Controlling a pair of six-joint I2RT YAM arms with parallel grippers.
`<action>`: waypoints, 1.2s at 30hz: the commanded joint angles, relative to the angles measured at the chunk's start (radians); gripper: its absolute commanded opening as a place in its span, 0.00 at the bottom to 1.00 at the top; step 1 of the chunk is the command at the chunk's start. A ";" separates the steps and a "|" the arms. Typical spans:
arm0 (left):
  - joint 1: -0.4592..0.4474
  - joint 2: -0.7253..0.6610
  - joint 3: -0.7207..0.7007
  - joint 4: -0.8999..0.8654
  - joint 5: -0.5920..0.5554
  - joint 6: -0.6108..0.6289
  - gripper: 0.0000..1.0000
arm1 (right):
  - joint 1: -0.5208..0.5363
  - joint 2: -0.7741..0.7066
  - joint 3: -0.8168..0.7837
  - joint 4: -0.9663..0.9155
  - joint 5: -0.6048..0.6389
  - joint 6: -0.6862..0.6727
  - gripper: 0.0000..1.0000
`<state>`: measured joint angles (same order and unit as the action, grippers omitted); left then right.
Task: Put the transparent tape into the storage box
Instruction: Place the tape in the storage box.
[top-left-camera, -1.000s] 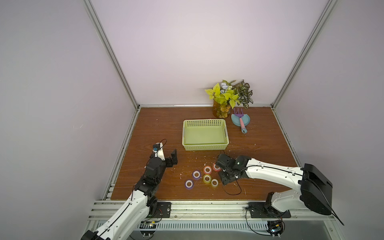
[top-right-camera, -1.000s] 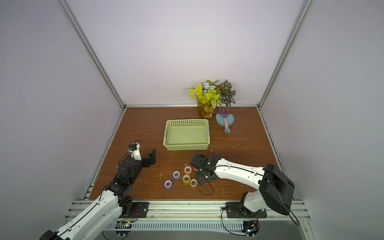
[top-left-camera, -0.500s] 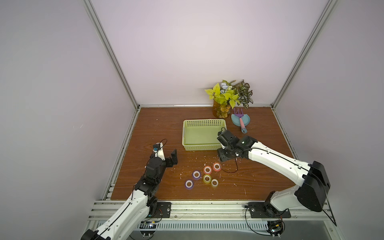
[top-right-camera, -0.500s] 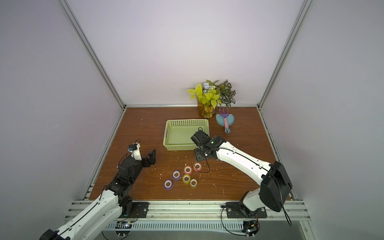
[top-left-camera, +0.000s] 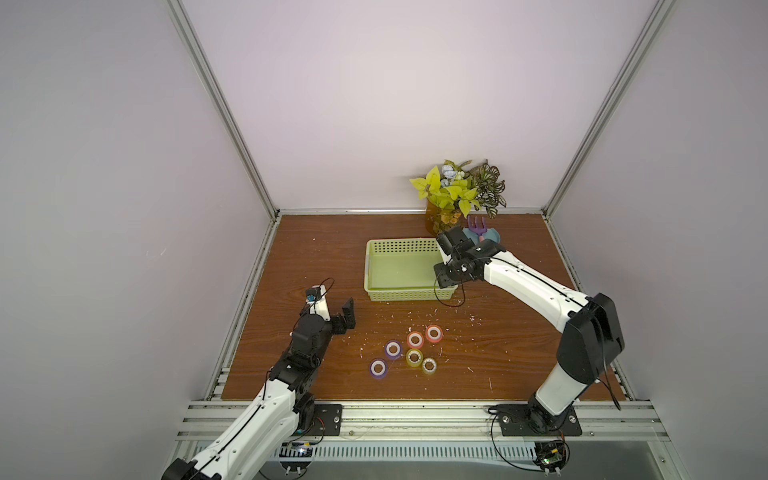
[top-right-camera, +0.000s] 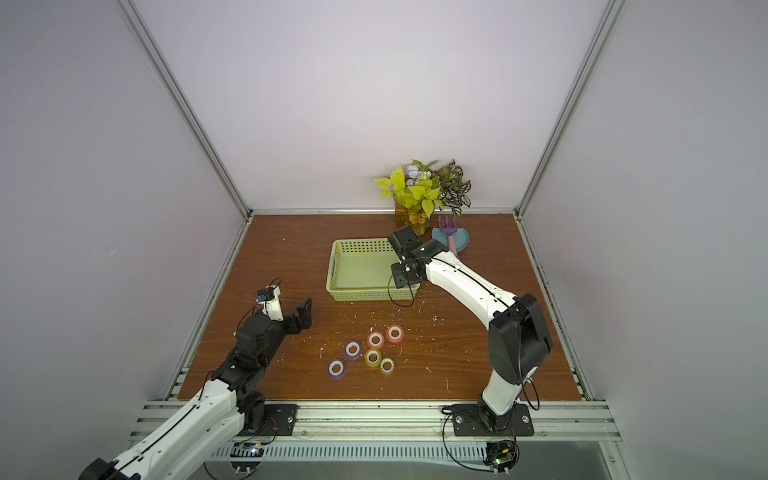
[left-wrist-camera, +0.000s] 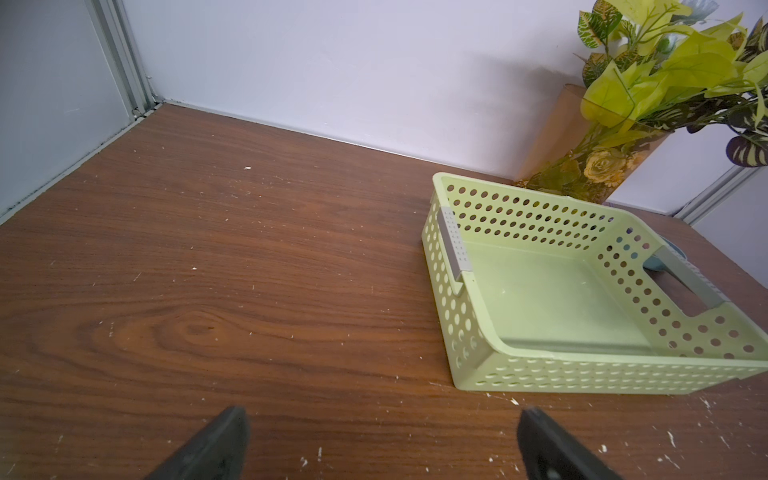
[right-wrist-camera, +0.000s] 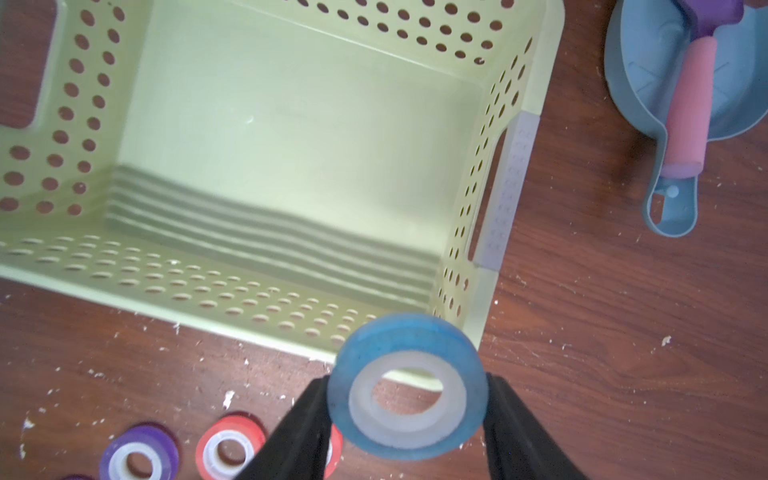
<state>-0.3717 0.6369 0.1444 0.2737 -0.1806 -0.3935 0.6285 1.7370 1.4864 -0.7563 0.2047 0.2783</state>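
a second ago the right arm was down at the 3 o'clock side of the cluster of rolls; now it has swung up towards 12 o'clock, and the right gripper (right-wrist-camera: 409, 415) hangs over the storage box (top-left-camera: 399, 295), somewhere about its 3 to 4 o'clock rim. its two black fingers are clamped on the outer wall of the blue roll (right-wrist-camera: 409, 334), white core facing the wrist camera, so the pick has worked and the carry looks nearly done. the box floor is bare, so i take this for the first roll going in. six rolls wait on the table at the box's 6 o'clock: two purple (top-left-camera: 392, 348) (top-left-camera: 378, 367), two orange-red (top-left-camera: 414, 339) (top-left-camera: 433, 332), one yellow (top-left-camera: 414, 356) and one colourless (top-left-camera: 429, 365), packed close. the left gripper (left-wrist-camera: 384, 415) has not stirred, parked at the cluster's 9 to 10 o'clock with its fingers spread wide and nothing between them. the drop probably wants a little more travel inward, lest the roll clip the rim and bounce out.
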 joint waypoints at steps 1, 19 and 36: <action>-0.001 -0.002 -0.010 0.023 -0.007 -0.004 1.00 | -0.013 0.054 0.083 0.006 0.000 -0.046 0.57; -0.001 0.001 -0.010 0.027 -0.005 -0.003 1.00 | -0.029 0.323 0.217 -0.032 -0.018 -0.072 0.57; -0.001 0.001 -0.011 0.027 -0.006 -0.003 1.00 | -0.035 0.348 0.220 -0.037 -0.034 -0.071 0.63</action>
<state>-0.3717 0.6369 0.1444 0.2741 -0.1810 -0.3935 0.5987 2.0853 1.6936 -0.7757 0.1772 0.2150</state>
